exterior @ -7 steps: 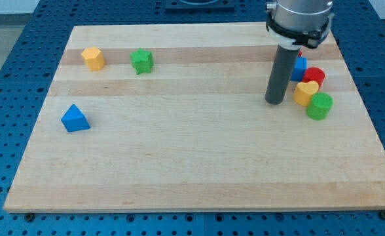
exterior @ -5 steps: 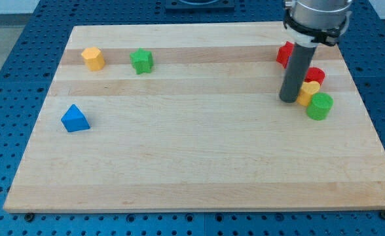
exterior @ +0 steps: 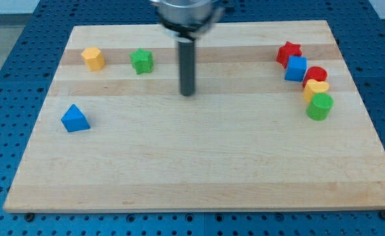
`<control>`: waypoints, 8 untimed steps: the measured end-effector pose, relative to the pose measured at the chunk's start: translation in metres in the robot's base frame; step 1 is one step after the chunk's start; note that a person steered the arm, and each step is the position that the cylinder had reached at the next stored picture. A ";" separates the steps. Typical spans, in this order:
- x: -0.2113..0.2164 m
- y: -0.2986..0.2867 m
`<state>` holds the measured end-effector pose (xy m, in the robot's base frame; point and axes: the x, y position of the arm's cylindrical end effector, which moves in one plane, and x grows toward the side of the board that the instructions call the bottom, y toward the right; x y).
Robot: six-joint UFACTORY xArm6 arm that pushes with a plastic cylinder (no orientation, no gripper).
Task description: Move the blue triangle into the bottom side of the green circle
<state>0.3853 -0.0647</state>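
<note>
The blue triangle lies near the board's left edge. The green circle stands at the view's right, lowest in a cluster of blocks. My tip rests on the board a little above its middle, well to the right of the blue triangle and far left of the green circle. It touches no block.
Above the green circle sit a yellow heart, a red circle, a blue cube and a red star. A green star and a yellow hexagon lie at the upper left of the wooden board.
My tip has swept left from beside the right-hand cluster to the board's middle. The yellow heart has shifted slightly right; the other blocks have not moved.
</note>
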 end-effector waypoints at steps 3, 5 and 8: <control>0.047 -0.239; 0.107 -0.162; 0.114 -0.184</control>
<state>0.4988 -0.2483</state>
